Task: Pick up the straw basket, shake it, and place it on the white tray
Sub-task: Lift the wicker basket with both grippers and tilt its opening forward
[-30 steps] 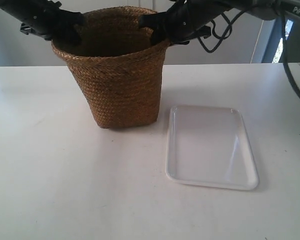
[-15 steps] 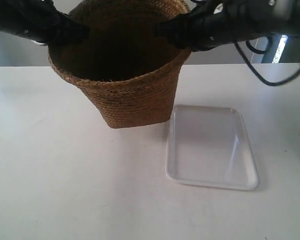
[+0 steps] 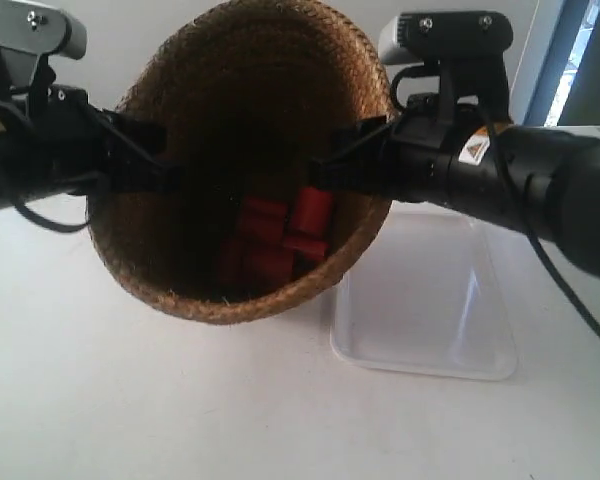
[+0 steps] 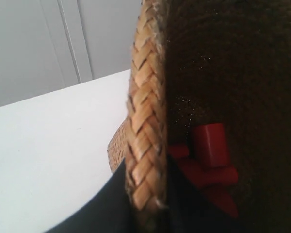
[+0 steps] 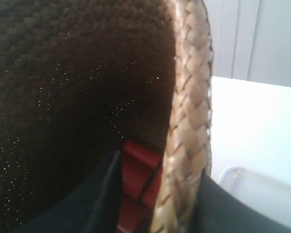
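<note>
The left gripper [image 4: 148,206] clamps the braided rim of the straw basket [image 3: 230,140], one finger inside and one outside. The right gripper [image 5: 160,206] pinches the opposite rim the same way. The basket hangs tilted between them. Red blocks [image 3: 280,235] lie inside, past the inner fingers. The white tray [image 3: 430,330] rests on the table [image 3: 130,410] below the right gripper, its far edge partly hidden by the basket.

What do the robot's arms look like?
Both are chunky black tubes, each with a grey box on top. The arm at the exterior view's left has a thin black cable. The arm at the exterior view's right wears a white sticker with an orange triangle.
</note>
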Motion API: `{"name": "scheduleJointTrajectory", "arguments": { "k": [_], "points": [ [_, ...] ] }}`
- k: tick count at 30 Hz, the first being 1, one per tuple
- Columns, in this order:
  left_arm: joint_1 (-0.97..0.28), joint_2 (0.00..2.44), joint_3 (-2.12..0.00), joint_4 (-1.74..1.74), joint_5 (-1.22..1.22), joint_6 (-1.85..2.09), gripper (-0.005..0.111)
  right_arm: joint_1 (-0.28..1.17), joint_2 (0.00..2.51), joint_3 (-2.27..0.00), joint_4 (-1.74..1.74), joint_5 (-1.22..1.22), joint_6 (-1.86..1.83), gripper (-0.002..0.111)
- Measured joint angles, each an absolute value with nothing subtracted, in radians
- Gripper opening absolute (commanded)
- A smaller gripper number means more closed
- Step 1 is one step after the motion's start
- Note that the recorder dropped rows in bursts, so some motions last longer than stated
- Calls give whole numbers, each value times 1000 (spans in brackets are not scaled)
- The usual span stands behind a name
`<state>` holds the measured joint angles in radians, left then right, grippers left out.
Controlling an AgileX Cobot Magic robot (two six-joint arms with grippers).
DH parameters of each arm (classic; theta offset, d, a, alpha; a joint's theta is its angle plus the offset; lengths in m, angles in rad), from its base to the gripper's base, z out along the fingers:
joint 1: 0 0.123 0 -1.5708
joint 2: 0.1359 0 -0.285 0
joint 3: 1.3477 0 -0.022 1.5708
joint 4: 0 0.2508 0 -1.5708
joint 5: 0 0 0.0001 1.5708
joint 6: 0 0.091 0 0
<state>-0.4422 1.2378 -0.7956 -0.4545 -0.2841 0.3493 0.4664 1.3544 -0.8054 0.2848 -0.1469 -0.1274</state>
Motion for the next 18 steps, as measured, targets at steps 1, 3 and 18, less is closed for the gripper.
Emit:
{"name": "scheduleJointTrajectory", "arguments": {
  "k": [1, 3, 18],
  "points": [
    [-459, 1225, -764, -455, -327, 346, 0, 482, 1349, -781, 285, -180, -130, 0],
    [-487, 1203, -706, -459, -401, 342, 0, 512, 1337, -738, 288, -237, -133, 0],
    [-558, 1194, -580, -450, -756, 392, 0, 551, 1326, -666, 359, -444, -256, 0]
  ]
}}
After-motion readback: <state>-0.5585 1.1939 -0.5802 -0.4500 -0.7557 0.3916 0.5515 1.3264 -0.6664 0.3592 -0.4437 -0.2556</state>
